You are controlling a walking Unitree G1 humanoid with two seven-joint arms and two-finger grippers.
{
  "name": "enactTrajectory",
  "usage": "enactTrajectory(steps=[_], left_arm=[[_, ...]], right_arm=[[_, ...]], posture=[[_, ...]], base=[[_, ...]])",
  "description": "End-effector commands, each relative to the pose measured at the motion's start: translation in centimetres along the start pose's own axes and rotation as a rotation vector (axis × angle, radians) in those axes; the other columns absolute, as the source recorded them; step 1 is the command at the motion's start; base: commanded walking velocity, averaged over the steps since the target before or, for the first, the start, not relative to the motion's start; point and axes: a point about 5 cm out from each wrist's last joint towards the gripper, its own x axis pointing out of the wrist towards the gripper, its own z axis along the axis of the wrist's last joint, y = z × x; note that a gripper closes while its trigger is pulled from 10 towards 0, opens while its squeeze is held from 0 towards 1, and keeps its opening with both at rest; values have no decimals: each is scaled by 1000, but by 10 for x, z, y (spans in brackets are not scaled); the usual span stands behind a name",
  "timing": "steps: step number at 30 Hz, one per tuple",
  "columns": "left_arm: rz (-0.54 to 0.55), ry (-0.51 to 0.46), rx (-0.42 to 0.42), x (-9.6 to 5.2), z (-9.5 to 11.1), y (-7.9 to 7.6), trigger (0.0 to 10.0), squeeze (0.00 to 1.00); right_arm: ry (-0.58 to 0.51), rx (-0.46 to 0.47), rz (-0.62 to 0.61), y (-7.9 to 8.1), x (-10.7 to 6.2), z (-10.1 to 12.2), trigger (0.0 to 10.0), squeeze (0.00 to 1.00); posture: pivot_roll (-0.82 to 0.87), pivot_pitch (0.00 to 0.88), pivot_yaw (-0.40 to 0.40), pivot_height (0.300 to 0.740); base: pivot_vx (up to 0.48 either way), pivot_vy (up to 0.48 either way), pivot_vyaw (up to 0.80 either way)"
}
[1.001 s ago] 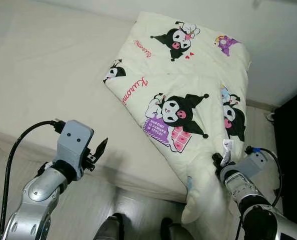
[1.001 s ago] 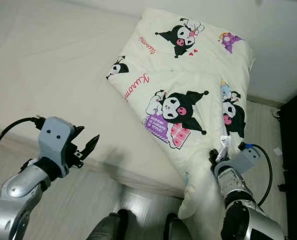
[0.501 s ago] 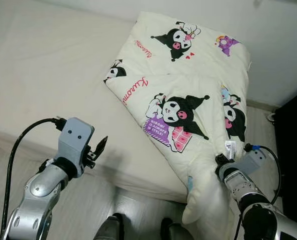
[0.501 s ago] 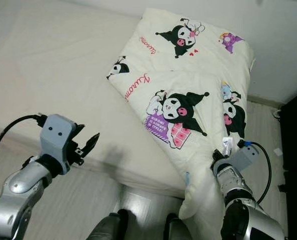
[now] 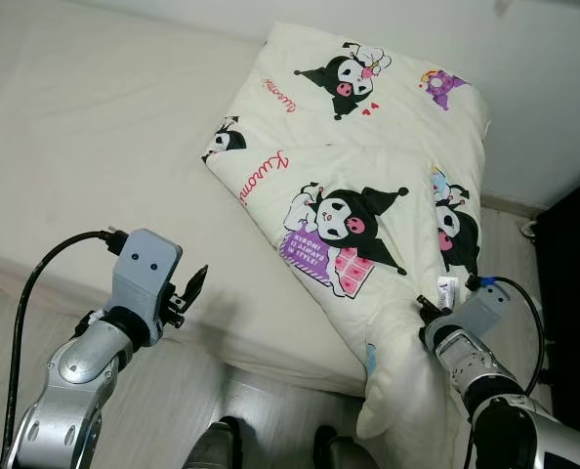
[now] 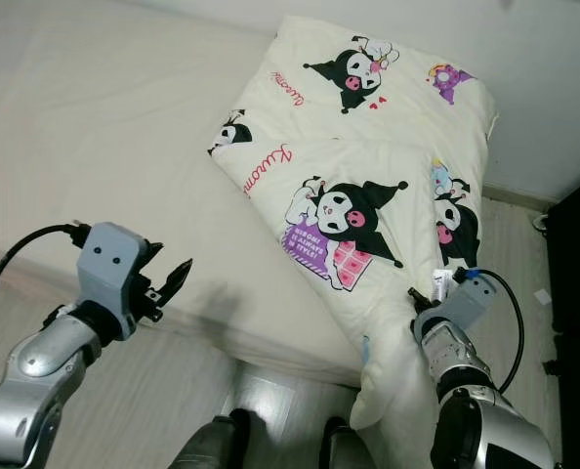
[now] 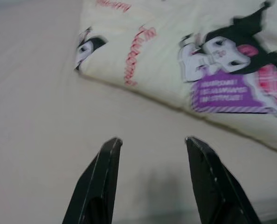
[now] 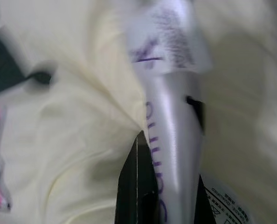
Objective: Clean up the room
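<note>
A cream blanket (image 5: pixel 368 147) printed with black cartoon characters lies folded on the right part of the bed (image 5: pixel 95 127), and its near corner hangs over the bed's front edge. My right gripper (image 5: pixel 424 303) sits at that hanging corner, open at the fabric with the white care label (image 5: pixel 447 287) between its fingers. In the right wrist view the label (image 8: pixel 169 60) runs between the black fingers (image 8: pixel 137 186). My left gripper (image 5: pixel 194 283) is open, hovering above the bed's front edge left of the blanket. The left wrist view has its fingertips (image 7: pixel 111 144) apart over bare sheet.
Pale wooden floor (image 5: pixel 173 410) runs along the bed's front. A dark piece of furniture (image 5: pixel 573 254) stands at the right, close to my right arm. The white wall (image 5: pixel 544 78) lies beyond the blanket. My feet (image 5: pixel 217 449) stand near the bed edge.
My right gripper has shifted slightly up and left at the blanket's corner, with the label now lying between its fingers. The left arm has barely moved.
</note>
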Motion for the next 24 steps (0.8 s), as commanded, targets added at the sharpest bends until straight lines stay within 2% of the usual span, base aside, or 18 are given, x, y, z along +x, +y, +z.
enactTrajectory(steps=[1, 2, 5, 6, 7, 10, 12, 13, 15, 17, 18, 19, 20, 22, 24], left_arm=[[11, 13, -7, -3, -5, 1, 10000, 0], [43, 3, -12, 0, -5, 5, 10000, 0], [43, 3, -12, 0, -5, 5, 10000, 0], [98, -11, -32, 4, -3, 13, 10000, 0], [98, -11, -32, 4, -3, 13, 10000, 0], [175, -32, -58, 8, 0, 26, 10000, 0], [175, -32, -58, 8, 0, 26, 10000, 0], [178, -34, -57, 8, 0, 26, 10000, 0], [178, -34, -57, 8, 0, 26, 10000, 0], [188, -36, -59, 4, 0, 27, 10000, 0], [188, -36, -59, 4, 0, 27, 10000, 0], [190, -37, -60, 3, 0, 26, 10000, 0], [190, -37, -60, 3, 0, 26, 10000, 0], [187, -37, -64, 2, -1, 24, 10000, 0], [186, -39, -67, 2, -1, 23, 10000, 0]], right_arm=[[29, -33, 3, -3, -1, -9, 0, 0], [23, -96, 64, 11, 1, -7, 0, 0], [23, -96, 64, 11, 1, -7, 0, 0], [14, -184, 155, 31, 3, -5, 0, 0], [14, -184, 155, 31, 3, -5, 0, 0], [22, -402, 390, 80, 2, -16, 0, 0], [22, -402, 390, 80, 2, -16, 0, 0], [31, -449, 441, 89, 0, -21, 0, 0], [31, -449, 441, 89, 0, -21, 0, 0], [99, -625, 629, 112, -9, -51, 0, 0], [99, -625, 629, 112, -9, -51, 0, 0], [134, -699, 701, 117, -14, -65, 0, 0], [134, -699, 701, 117, -14, -65, 0, 0], [181, -786, 788, 119, -21, -82, 0, 0], [199, -815, 829, 120, -24, -89, 0, 0]], posture=[[203, 345, -30, 740], [193, 339, -36, 740], [193, 339, -36, 740], [175, 328, -48, 740], [175, 328, -48, 740], [175, 328, -55, 740], [175, 328, -55, 740], [176, 328, -55, 740], [176, 328, -55, 740], [182, 329, -58, 740], [182, 329, -58, 740], [181, 329, -59, 740], [181, 329, -59, 740], [181, 329, -59, 740], [178, 329, -58, 740]], base=[[0, 0, 0], [0, 0, 0], [0, 0, 0], [0, 0, 0], [0, 0, 0], [0, 0, 0], [0, 0, 0], [0, 0, 0], [0, 0, 0], [0, 0, 0], [0, 0, 0], [0, 0, 0], [0, 0, 0], [0, 0, 0], [0, 0, 0]])
